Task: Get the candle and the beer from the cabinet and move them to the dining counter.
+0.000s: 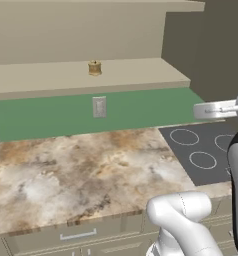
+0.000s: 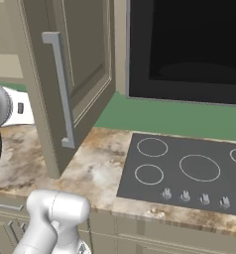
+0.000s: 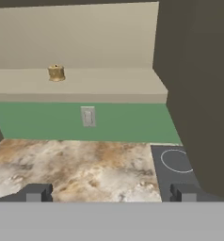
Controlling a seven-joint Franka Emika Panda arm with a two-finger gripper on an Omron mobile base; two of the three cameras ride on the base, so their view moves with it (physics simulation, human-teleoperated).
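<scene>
The worktop (image 1: pixel 66 175) of marbled stone carries a black cooktop (image 2: pixel 189 171) at its right end, with knobs along its front edge. Above it the cabinet (image 1: pixel 81 45) stands with its door (image 2: pixel 65 84) swung out, a long grey handle (image 2: pixel 60 89) on it. The candle (image 1: pixel 94 68) sits alone on the shelf (image 3: pixel 109 87), near its middle and back from the front edge. A light switch (image 1: pixel 99 106) is on the green wall below. The fingers (image 3: pixel 111 193) are spread wide, holding nothing. No writing can be read anywhere.
</scene>
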